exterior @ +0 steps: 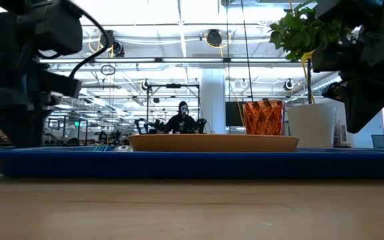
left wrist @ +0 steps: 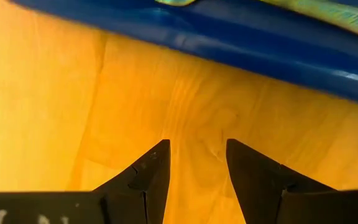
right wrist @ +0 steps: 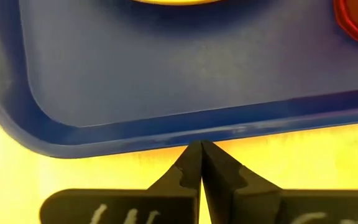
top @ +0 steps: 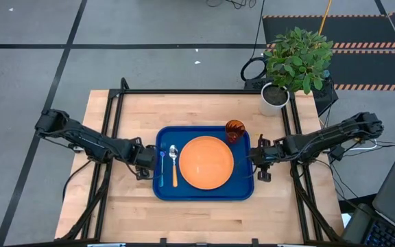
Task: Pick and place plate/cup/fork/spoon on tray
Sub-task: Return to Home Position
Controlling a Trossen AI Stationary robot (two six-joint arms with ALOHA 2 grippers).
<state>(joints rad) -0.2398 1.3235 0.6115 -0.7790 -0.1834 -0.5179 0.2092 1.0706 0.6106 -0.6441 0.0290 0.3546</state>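
The left gripper (top: 149, 165) hovers low over the light wooden tabletop (top: 204, 110), just outside the left rim of the large blue rectangular plastic tray (top: 204, 194) with rounded corners. In the left wrist view its fingers (left wrist: 148, 171) are spread apart and released, with bare wood between them and the tray's rim (left wrist: 241, 37) a little ahead. The right gripper (top: 255, 162) is at the tray's opposite, right rim. In the right wrist view its fingers (right wrist: 188, 165) are clenched together on nothing, and their tips are right at the outer edge of the rim (right wrist: 166, 134). Whether they touch it cannot be told.

There is one tray, and it holds one of each thing. The round flat orange plate (top: 206, 162) lies in the middle. The small translucent orange-red cup (top: 234, 130) stands upright in the far right corner, just beside the plate. The spoon (top: 174, 168), with a shiny silver bowl and an orange handle, lies between the plate and the left rim. The thin light-blue plastic fork (top: 162, 167) lies beside it, nearer that rim and the left gripper. A leafy plant in a white plant pot (top: 274, 96) stands at the tabletop's far right corner, apart from the tray.
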